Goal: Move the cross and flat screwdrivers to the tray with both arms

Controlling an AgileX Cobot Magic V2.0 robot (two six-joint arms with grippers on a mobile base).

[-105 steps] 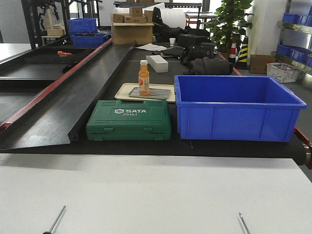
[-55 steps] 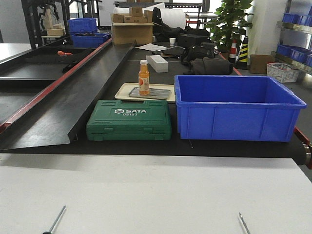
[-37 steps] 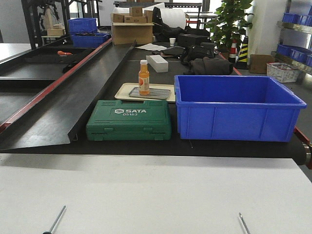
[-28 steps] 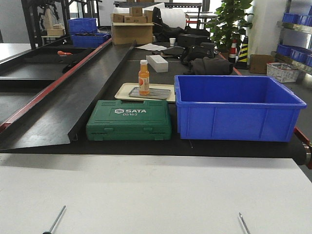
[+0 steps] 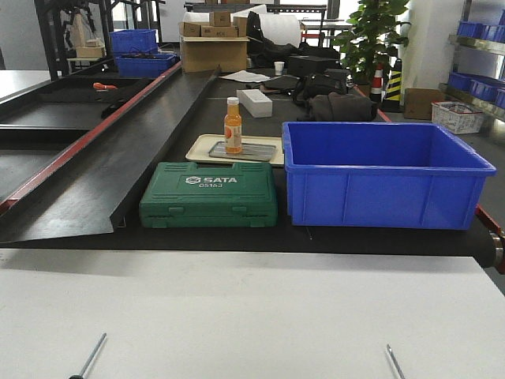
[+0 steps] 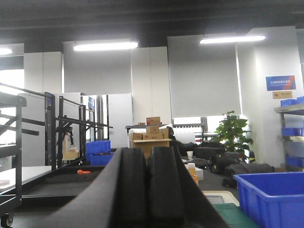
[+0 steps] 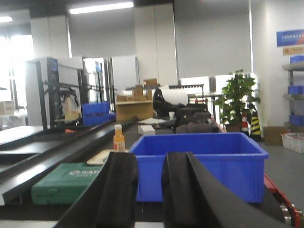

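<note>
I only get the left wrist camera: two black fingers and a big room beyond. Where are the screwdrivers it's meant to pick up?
Observer: The front view shows two thin steel shafts, the left screwdriver and the right screwdriver, on the white table at the near edge.
Operator: And the tray?
Observer: The grey tray lies on a beige tray, behind the green tool case.
Operator: Is the other hand holding anything?
Observer: No. The right fingers stand slightly apart, empty.
</note>
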